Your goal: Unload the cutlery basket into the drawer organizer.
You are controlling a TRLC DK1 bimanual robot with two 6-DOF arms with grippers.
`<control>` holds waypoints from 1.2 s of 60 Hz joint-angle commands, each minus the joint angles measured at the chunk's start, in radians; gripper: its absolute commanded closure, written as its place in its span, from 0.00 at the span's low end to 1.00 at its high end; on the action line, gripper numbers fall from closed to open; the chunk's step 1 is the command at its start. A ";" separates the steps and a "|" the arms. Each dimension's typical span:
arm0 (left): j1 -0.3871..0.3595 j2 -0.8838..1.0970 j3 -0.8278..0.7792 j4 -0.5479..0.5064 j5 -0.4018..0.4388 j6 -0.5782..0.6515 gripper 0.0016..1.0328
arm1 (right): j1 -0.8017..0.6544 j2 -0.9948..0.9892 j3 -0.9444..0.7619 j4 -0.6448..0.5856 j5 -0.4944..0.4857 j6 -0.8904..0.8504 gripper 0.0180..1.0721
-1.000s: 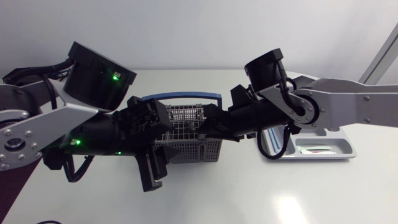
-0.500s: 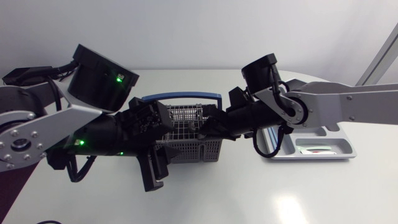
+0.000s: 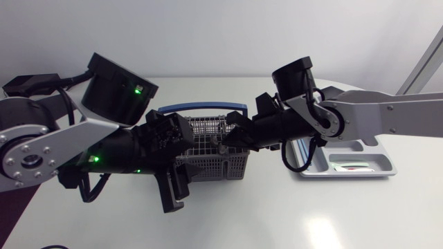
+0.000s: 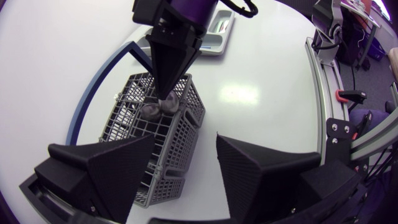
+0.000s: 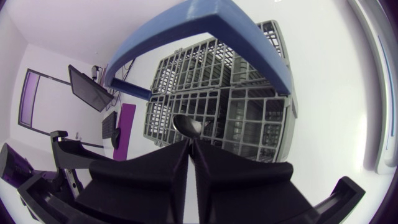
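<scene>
One spoon [image 5: 186,127] pinched in right hand [image 5: 190,143] above basket [image 5: 249,112]; left hand [image 4: 184,135] spread wide.

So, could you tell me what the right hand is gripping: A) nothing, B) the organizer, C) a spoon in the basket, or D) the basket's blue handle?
C: in the right wrist view the right hand is shut on a spoon in the cutlery basket.

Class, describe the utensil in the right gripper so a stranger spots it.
Start at the grey mesh cutlery basket with the blue handle. Above it, the matte black right gripper pinches a rounded metal spoon bowl, the only utensil any gripper holds.
</scene>
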State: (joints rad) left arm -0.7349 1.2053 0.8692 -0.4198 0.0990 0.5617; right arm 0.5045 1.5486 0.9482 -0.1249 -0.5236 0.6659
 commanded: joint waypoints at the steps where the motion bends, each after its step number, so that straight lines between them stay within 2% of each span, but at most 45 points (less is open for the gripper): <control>1: 0.006 0.020 -0.019 0.010 -0.002 0.018 0.16 | -0.012 -0.010 0.001 -0.019 0.000 0.029 0.94; 18: 0.002 0.045 -0.013 0.016 -0.002 0.017 0.16 | -0.031 -0.101 0.046 -0.114 -0.026 0.023 0.94; 53: -0.027 0.056 0.016 0.009 -0.041 0.010 0.16 | -0.067 -0.228 0.141 -0.314 -0.165 0.029 0.94; 62: -0.032 0.059 0.019 0.009 -0.042 0.009 0.16 | -0.106 -0.243 0.155 -0.348 -0.222 0.029 0.94; 72: -0.034 0.060 0.021 0.007 -0.042 0.009 0.16 | -0.173 -0.291 0.201 -0.440 -0.263 0.008 0.94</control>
State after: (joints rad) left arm -0.7624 1.2449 0.8703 -0.4122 0.0650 0.5613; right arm 0.3626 1.2911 1.1072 -0.5304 -0.7692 0.6697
